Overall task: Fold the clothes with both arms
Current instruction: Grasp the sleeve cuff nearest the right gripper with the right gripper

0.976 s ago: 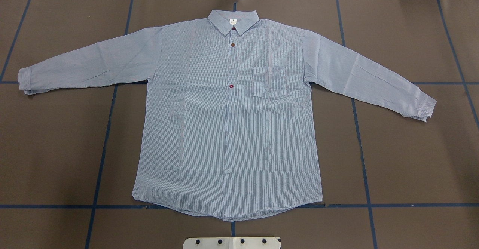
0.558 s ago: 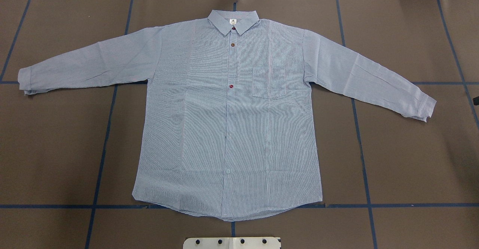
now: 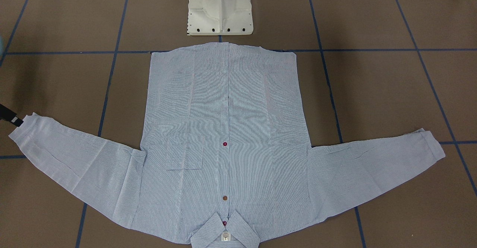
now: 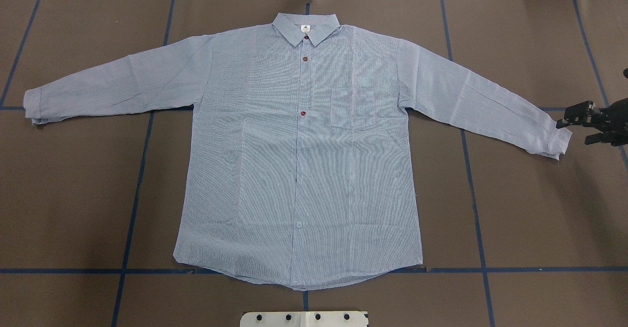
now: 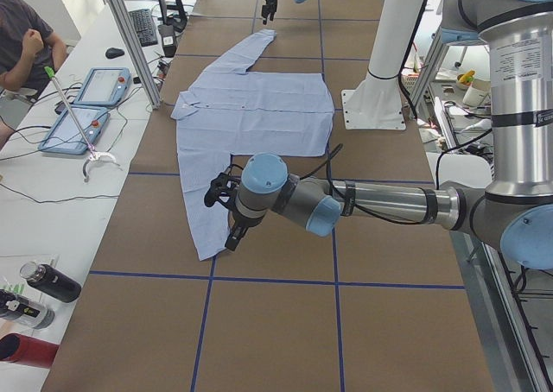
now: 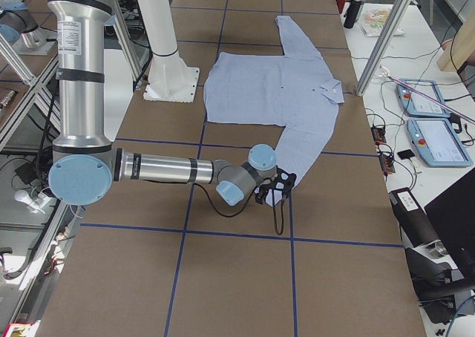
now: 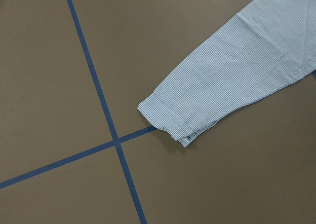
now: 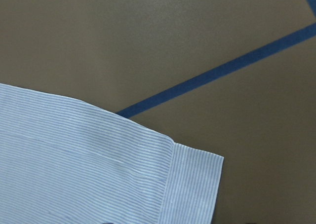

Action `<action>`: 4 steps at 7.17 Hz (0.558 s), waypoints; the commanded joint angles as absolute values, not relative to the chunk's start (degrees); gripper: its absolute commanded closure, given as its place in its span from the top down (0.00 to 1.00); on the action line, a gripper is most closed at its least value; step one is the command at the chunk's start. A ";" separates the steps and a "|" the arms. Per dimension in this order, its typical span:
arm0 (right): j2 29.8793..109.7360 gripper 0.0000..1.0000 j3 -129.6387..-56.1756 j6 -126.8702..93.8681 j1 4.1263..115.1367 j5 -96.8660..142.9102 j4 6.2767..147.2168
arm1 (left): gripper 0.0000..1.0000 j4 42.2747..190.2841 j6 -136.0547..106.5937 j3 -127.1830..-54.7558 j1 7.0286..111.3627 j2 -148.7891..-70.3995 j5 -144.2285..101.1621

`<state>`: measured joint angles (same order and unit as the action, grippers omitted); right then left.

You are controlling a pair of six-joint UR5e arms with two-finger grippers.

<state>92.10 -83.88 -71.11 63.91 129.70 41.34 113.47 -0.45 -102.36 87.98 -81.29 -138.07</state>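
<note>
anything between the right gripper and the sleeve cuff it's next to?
Nothing visible. The right gripper is just at the end of the shirt's cuff, fingers apart, with the cuff's edge below and between them. The right wrist view shows that cuff lying flat with nothing on it.

Shirt lies spread flat on the tabletop, collar at the far side, hem nearest the robot's base, and a sleeve stretched out to either side. The right pincer sits just beside the right cuff. The left pincer hangs near the left cuff.
</note>
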 commanded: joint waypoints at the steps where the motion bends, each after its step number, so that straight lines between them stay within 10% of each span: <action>1: 91.93 0.89 -83.76 -77.67 60.39 127.18 40.25 | 1.00 113.47 -2.02 -103.18 87.98 -81.30 -138.08; 4: 92.81 0.88 -83.94 -78.05 59.07 127.09 40.17 | 1.00 113.47 -3.16 -103.18 87.98 -81.30 -138.08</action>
<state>92.56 -83.91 -77.85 59.83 127.27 40.21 113.47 -2.67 -103.09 87.98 -81.30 -138.04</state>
